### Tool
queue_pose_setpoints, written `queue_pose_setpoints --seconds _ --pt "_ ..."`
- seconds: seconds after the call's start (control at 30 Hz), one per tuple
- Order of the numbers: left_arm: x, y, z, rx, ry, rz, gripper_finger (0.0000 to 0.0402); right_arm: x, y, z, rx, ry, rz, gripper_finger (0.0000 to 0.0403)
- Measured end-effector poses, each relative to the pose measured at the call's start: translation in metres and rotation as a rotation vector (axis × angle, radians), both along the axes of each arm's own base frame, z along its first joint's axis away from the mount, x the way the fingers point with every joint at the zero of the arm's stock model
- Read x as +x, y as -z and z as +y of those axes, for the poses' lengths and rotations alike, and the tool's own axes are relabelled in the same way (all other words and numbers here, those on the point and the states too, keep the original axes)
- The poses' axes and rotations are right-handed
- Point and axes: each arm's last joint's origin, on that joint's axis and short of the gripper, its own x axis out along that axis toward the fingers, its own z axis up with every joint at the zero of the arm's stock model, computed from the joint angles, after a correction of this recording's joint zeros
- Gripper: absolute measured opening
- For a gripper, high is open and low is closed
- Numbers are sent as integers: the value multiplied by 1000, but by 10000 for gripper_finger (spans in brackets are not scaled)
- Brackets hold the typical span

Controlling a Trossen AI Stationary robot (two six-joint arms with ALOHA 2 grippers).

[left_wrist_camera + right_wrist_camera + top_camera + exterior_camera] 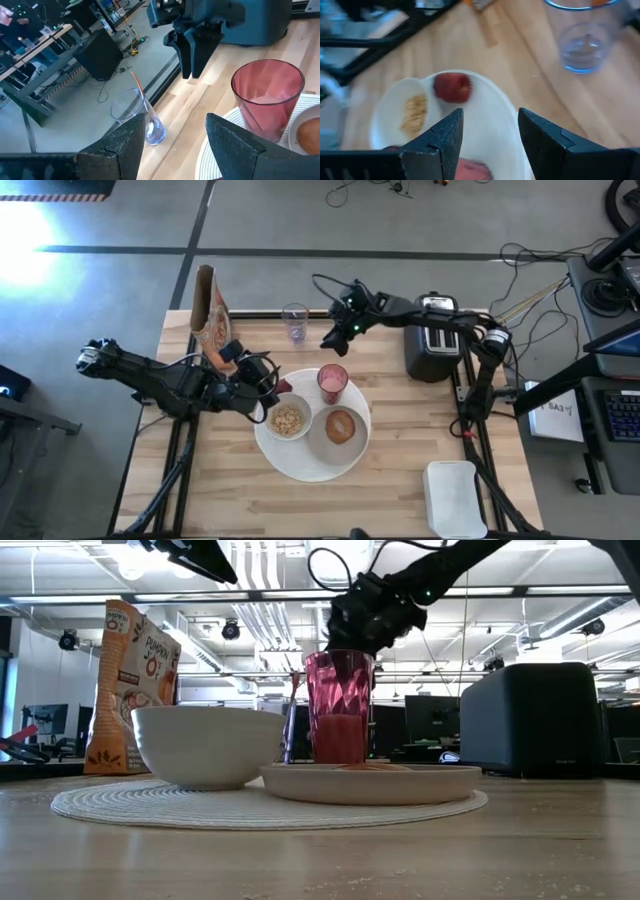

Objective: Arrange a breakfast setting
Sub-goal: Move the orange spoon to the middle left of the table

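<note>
Both grippers are empty with fingers parted right now. Large round white woven mat sits mid-table, and it's carrying the small white bowl [288, 420] of cereal at about 10 o'clock, the pink translucent tumbler [333, 381] at 12 o'clock on the rim, and the round browned bread piece [341, 426] on a smaller plate toward 3 o'clock. Small dark-red fruit [452, 87] rests on the mat beside the bowl. Left gripper [262, 385] hovers at the mat's 10 o'clock edge near that fruit; right gripper [335, 335] hangs just past the tumbler, toward 12 o'clock. My guess is the setting's nearly together and it's down to final nudges. To do it well I'd come in slow and low, keep clear of the tumbler since it'd tip easily, and avoid the clear glass [294, 321] behind it.
</note>
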Motion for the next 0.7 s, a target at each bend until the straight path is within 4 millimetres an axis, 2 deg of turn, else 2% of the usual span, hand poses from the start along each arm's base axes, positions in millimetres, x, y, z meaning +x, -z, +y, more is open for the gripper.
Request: queue_pose_setpoints --seconds 0.2,0.7 --pt "0 0 0 2 1 2 194 5 1 7 -89 77 49 178" --pt "0 0 0 -1 0 0 194 6 -5 9 -59 101 34 178"
